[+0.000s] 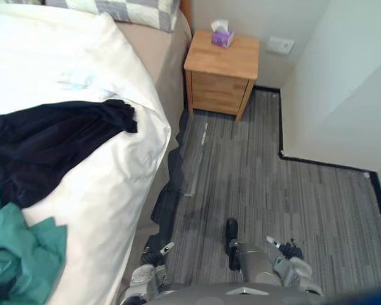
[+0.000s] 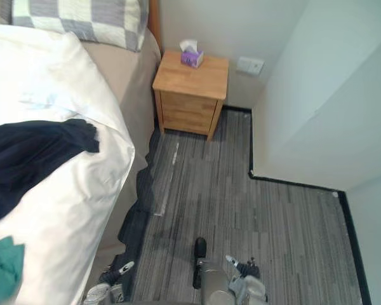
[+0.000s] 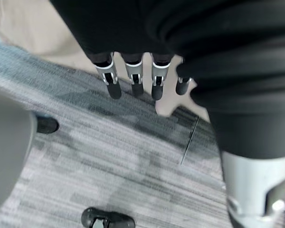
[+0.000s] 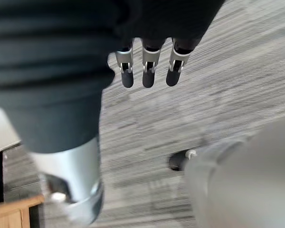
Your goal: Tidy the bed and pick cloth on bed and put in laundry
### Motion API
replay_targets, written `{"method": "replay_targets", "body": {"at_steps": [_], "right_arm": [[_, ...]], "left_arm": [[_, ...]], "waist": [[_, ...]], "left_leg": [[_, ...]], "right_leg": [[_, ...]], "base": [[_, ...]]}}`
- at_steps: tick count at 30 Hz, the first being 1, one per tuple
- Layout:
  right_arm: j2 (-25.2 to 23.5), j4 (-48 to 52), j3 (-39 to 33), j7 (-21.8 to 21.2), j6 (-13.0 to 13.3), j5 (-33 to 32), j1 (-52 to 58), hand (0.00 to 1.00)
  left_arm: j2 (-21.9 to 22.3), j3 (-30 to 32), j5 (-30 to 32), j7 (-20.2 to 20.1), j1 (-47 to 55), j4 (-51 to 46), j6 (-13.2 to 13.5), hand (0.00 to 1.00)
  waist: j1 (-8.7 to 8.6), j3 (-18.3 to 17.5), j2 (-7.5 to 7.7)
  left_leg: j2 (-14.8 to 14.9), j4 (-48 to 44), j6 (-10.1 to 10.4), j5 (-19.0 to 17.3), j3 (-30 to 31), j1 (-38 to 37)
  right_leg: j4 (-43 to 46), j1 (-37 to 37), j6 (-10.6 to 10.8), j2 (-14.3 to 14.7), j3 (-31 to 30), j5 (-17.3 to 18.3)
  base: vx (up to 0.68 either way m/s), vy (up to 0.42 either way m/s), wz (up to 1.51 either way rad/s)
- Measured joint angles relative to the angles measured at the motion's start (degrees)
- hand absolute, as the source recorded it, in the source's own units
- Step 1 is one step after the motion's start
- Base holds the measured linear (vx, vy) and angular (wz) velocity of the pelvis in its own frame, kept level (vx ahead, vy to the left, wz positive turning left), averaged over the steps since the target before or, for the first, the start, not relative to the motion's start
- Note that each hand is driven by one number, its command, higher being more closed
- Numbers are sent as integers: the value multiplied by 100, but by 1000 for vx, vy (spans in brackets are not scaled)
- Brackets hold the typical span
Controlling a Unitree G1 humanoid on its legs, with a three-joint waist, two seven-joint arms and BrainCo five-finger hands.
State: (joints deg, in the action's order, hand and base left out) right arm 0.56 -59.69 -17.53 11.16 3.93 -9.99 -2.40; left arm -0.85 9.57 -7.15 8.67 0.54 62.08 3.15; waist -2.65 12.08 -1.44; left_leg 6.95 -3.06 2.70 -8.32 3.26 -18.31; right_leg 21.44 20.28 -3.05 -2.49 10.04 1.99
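Across the bed (image 1: 153, 51) a white duvet (image 1: 108, 190) lies rumpled, its edge hanging over the side toward the floor. A dark navy cloth (image 1: 44, 149) is spread loose on top of the duvet, one bunched corner reaching toward the bed's edge on the nightstand side. Just below it, at the near end, a teal cloth (image 1: 19, 254) sits crumpled in a heap, touching the navy one. At the head of the bed lies a checked pillow (image 1: 130, 11) in grey and pale squares. Beside the bed, against the wall, stands a wooden nightstand (image 1: 222, 73) with a purple tissue box (image 1: 222, 37) on top, and a wall socket (image 1: 280, 45) is set into the wall just past it. The floor is grey striped carpet (image 1: 273, 184) with a dark border along the walls. Neither cloth is held. The left hand (image 3: 132, 78) hangs low at the robot's side near the bed's edge, its fingers straight and pointing down over the carpet with nothing in them. The right hand (image 4: 149, 71) hangs the same way on the other side, well away from the bed, fingers straight and empty.
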Motion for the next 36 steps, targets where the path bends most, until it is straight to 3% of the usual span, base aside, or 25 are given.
{"method": "replay_targets", "body": {"at_steps": [1,3,5,6,7,8,11,12,14,15,16,17,18,20,22,25,26,27,28,29,30,32,33,34,36], "right_arm": [[35,7,20,-13,4,17,41,0],[41,28,111,-37,4,21,109,0],[44,240,291,-82,-3,23,271,0],[45,330,370,-86,-1,23,311,0],[49,473,499,-79,2,21,382,0],[56,507,495,-71,16,22,397,0],[-50,468,542,-84,-1,21,435,0],[-64,467,537,-88,0,21,444,0],[-105,487,455,-91,1,18,526,0],[-80,536,450,-91,3,19,565,0],[-20,626,461,-96,6,21,681,0],[20,649,471,-94,-14,20,697,0],[-23,637,476,-98,-13,20,735,0],[-258,579,470,-132,-5,20,674,0],[-332,446,457,-168,-19,20,540,0],[-326,232,410,-205,-39,23,478,0],[-235,172,341,-208,-44,33,436,0],[-190,175,309,-207,-46,47,424,0],[-146,229,224,-207,-41,186,429,0],[-67,260,215,-207,-37,259,476,0],[-20,258,229,-226,-43,295,507,0],[90,386,180,-236,-27,443,680,0],[110,466,184,-225,-7,463,684,0],[190,538,285,-230,9,474,675,0],[218,483,617,-222,-10,578,661,0]], "left_arm": [[15,64,56,2,6,-4,14,0],[78,287,183,5,59,-17,32,0],[160,609,214,4,154,-88,16,0],[201,725,190,4,176,-177,4,0],[196,812,195,8,297,-286,15,0],[201,852,184,-1,269,-342,14,0],[153,846,94,-150,341,-685,154,0],[144,852,73,-205,376,-743,205,0],[134,851,-69,-361,537,-965,288,0],[148,845,-68,-380,580,-969,296,0],[192,838,-68,-404,651,-955,300,0],[193,849,-130,-468,720,-920,316,0],[132,833,-135,-551,749,-930,314,0],[-9,784,-255,-963,767,-1077,205,0],[-75,670,-318,-1119,777,-1111,140,0],[-44,767,-362,-1118,765,-1026,-27,0],[-55,780,-438,-1119,768,-892,-55,0],[-71,768,-493,-1119,783,-847,-62,0],[-204,622,-507,-1126,916,-773,-70,0],[-321,292,-372,-1127,1182,-704,27,0],[-355,222,-277,-1105,1243,-680,58,0],[-381,227,-228,-965,1424,-489,109,0],[-359,237,-229,-938,1440,-458,116,0],[-310,230,-235,-878,1327,-481,96,0],[-446,205,-258,-805,978,-568,38,0]], "waist": [[-14,7,-1],[14,6,-15],[45,-42,-87],[56,-28,-120],[100,-22,-159],[128,14,-228],[404,87,-92],[424,86,-82],[563,50,-9],[555,11,-68],[543,-65,-203],[542,-175,-211],[532,-250,-99],[582,-309,105],[627,-317,120],[663,-325,176],[648,-360,129],[635,-352,137],[561,-351,90],[442,-316,34],[414,-322,70],[364,-304,7],[331,-296,-19],[200,-281,-26],[225,-282,221]], "left_leg": [[69,-131,88,287,11,-85],[154,-693,310,503,44,-6],[181,-2483,375,855,36,727],[190,-3073,417,1203,31,1000],[254,-4101,575,1908,12,1476],[417,-5079,424,1345,-160,1949],[506,-5794,229,-46,-713,2727],[498,-5660,238,-247,-799,2883],[386,-4393,218,-588,-1247,3235],[318,-3807,207,-559,-1369,3317],[292,-2962,142,-259,-1478,3367],[165,-2670,-307,-255,-1698,3410],[-18,-2539,-351,-248,-1707,3417],[-115,-2384,-411,-211,-2189,3458],[-31,-2265,-543,-137,-2775,3366],[-320,-1406,-616,-164,-2756,2727],[-389,-1051,-593,-103,-2682,2492],[-428,-867,-586,-56,-2612,2361],[-499,-500,-597,53,-2439,1992],[-504,-270,-645,99,-2295,1659],[-506,-266,-626,45,-2261,1519],[-372,-326,-485,-124,-1867,1134],[-282,-342,-433,-147,-1780,1101],[-126,-421,-253,-220,-1510,1118],[-143,-403,34,-246,-1136,1126]], "right_leg": [[199,-96,16,20,47,90],[-47,-522,-7,130,157,258],[-612,-1099,-57,307,181,561],[-746,-1266,-83,351,166,601],[-1029,-1578,-150,400,65,694],[-1182,-1875,-183,482,-4,747],[-1508,-2688,-168,346,-263,822],[-1538,-2820,-152,283,-273,824],[-1566,-3138,205,-60,-276,1035],[-1577,-3205,309,-124,-267,1143],[-1574,-3262,442,-151,-214,1297],[-1528,-3405,625,-310,-170,1528],[-1510,-3384,640,-434,-140,1490],[-1634,-3332,676,-594,-100,1195],[-1725,-3441,782,-610,-118,877],[-798,-3286,884,-614,-195,743],[332,-2821,1052,-652,-316,654],[948,-2537,1363,-692,-356,476],[2038,-2115,1717,-788,-361,-209],[2900,-1842,1646,-913,-261,-658],[3287,-1687,1424,-1022,-182,-409],[3881,-1145,790,-1277,51,744],[3778,-1008,784,-1236,28,901],[3115,-811,877,-1136,-39,1121],[1027,-899,1019,-1036,-459,704]], "base": [[427,-220,36],[411,-208,22],[400,-170,-15],[445,-127,-30],[432,-103,-28],[426,-91,-31],[323,-32,-37],[404,39,-42],[353,107,-39],[295,123,-16],[412,225,19],[436,236,43],[548,266,57],[459,182,56],[325,131,60],[242,71,50],[168,-16,35],[215,-25,45],[280,-72,64],[296,-101,63],[338,-170,56],[295,-234,68],[238,-308,105],[199,-378,118],[189,-448,121]]}}
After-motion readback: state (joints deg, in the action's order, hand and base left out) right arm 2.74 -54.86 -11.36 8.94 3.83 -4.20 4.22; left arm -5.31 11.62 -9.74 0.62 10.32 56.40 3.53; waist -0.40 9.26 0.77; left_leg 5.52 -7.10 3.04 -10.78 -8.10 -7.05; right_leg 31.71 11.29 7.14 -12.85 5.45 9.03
